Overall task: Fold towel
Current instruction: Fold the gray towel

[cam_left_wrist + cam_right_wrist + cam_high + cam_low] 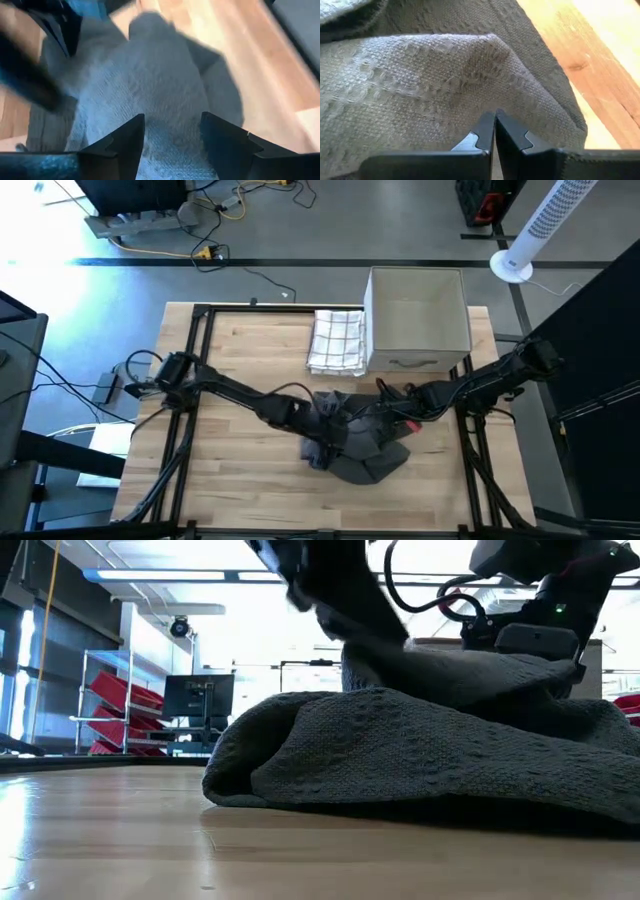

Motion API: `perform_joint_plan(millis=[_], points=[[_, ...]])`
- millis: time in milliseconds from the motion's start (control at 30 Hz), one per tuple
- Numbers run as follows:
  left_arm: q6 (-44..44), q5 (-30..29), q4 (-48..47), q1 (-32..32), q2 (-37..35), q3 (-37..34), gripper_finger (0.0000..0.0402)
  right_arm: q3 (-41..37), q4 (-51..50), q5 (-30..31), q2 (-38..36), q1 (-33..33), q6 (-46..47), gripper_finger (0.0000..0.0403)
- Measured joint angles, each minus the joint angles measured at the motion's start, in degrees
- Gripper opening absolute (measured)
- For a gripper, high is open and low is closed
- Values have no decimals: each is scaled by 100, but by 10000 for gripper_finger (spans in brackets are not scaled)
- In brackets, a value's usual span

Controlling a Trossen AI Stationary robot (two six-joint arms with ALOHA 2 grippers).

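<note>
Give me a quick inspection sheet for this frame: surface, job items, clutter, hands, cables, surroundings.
Surface: wooden table, bare around the work.
Job's things: grey towel bunched mid-table, not folded flat.
Clutter: folded checked cloth beside a white box at the far edge.
Hands: left hand open over the towel; right hand shut, fingertips together against the towel.
Cables: loose runs on the floor behind the table.
Surroundings: white tower fan, red bins on shelving.

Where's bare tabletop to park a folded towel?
Free: front-left wood between the table edge and the gray towel; back-left, beside the checkered cloth. Crowded: centre, where left end effector and right end effector meet over the towel; back-right holds the box.
</note>
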Motion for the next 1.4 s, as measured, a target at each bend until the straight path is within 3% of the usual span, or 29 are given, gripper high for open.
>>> perform_joint_plan(millis=[100,200,400,567,700,833,1067,1267,1400], points=[[-79,85,-313,-38,251,0,191,0,-14,2,0,0,0,0],[-689,-36,-704,-23,368,-6,166,0,-14,2,0,0,10,0],[-1336,-102,-1182,107,133,-5,16,0,-34,2,0,2,-34,0],[-1739,-156,-1512,60,-624,-4,7,0,-77,-130,15,52,-240,0],[-1894,-538,-2022,-42,-1396,0,2,0,-71,-153,17,180,-408,0],[-2055,-960,-3166,-44,-1894,7,1,0,240,-312,12,360,-873,0],[-2361,-1240,-5340,35,-2051,-49,0,0,1295,-1068,-302,645,-1747,0],[-2270,-1219,-5712,107,-2046,-434,0,3,3035,-1117,-306,549,-1783,0],[-2356,-1229,-5656,217,-2044,-769,0,13,3707,-951,155,270,-1609,0]])
